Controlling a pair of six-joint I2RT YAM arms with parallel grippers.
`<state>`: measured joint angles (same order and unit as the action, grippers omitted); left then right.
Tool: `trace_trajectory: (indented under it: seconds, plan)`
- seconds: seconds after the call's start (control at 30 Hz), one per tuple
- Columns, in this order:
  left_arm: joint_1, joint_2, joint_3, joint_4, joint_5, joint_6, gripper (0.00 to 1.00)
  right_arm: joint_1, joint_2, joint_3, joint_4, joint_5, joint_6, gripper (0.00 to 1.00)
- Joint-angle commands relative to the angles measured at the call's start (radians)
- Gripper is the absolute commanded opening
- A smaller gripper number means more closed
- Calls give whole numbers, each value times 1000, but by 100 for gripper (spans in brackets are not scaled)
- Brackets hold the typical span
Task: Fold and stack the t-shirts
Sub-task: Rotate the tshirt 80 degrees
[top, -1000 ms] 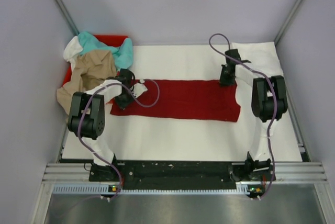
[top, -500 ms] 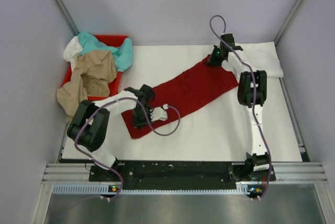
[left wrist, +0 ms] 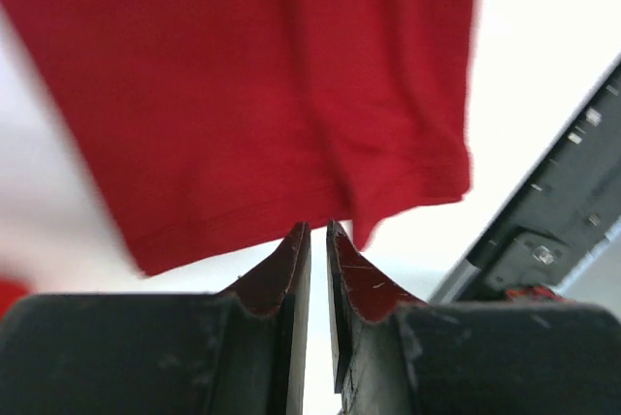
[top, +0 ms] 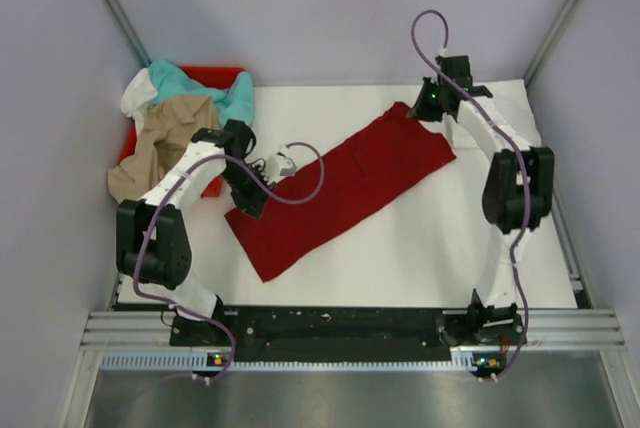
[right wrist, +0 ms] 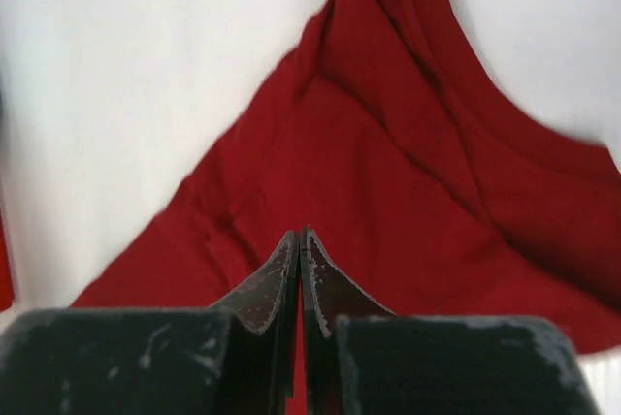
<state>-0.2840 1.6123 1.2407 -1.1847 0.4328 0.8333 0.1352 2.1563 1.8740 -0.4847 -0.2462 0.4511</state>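
Note:
The dark red t-shirt point(top: 345, 188) lies as a long folded strip, slanting from the near left to the far right of the white table point(top: 420, 258). My left gripper point(top: 246, 200) is at the strip's left edge. In the left wrist view its jaws point(left wrist: 318, 228) are nearly shut with only white between them, and the shirt point(left wrist: 272, 85) lies past the tips. My right gripper point(top: 428, 106) is at the strip's far right corner, shut point(right wrist: 299, 233), with the red cloth point(right wrist: 408, 163) spreading from its tips. The tan t-shirt point(top: 170, 143), the teal one point(top: 235, 98) and a white one point(top: 135, 98) are heaped at the back left.
The bright red bin point(top: 215, 75) at the back left holds the heap, and the tan shirt hangs over its near rim. Another white cloth point(top: 505, 98) lies at the back right under my right arm. The black rail point(top: 340, 326) runs along the near edge.
The red shirt swung from lying straight across the table to a slant. My right gripper moved farther back. My left gripper came near, then went back left to the shirt's edge.

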Motion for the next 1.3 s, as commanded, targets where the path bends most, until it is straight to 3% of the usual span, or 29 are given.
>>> trace_trajectory:
  seconds: [0.0,0.17,0.37,0.47,0.6,0.67,0.77,0.87,1.0,1.07,1.17,1.27]
  plan:
    - [132,72,81,106,-87,-117,16,3,-223,-281,37,126,-40,0]
    - [138,144,30,223,-224,-115,15,-17,-225,-444,35,137,-8,0]
    - [138,193,-131,347,-376,-132,14,-75,-81,-400,28,53,61,0]
    - [137,163,-225,339,-345,-126,14,-83,26,-270,14,1,92,0]
    - [108,103,-334,291,-278,-97,14,-82,244,84,-98,-82,142,0]
    - [44,71,-391,257,-224,-57,14,-77,344,247,-132,-108,176,0]
    - [-149,5,-457,247,-169,-43,15,-69,450,425,-135,-107,238,0]
    - [-247,-32,-426,206,-59,-42,15,-66,499,504,-40,-128,261,0]
    - [-239,-116,-344,96,3,10,17,-65,436,531,55,-209,171,7]
    - [-224,-179,-316,47,7,47,19,-51,340,498,58,-217,25,23]
    - [-196,-254,-276,-12,1,120,23,-17,84,307,86,-218,-183,40]
    - [-135,-307,-250,-15,21,190,25,38,-213,-65,272,-283,-319,53]
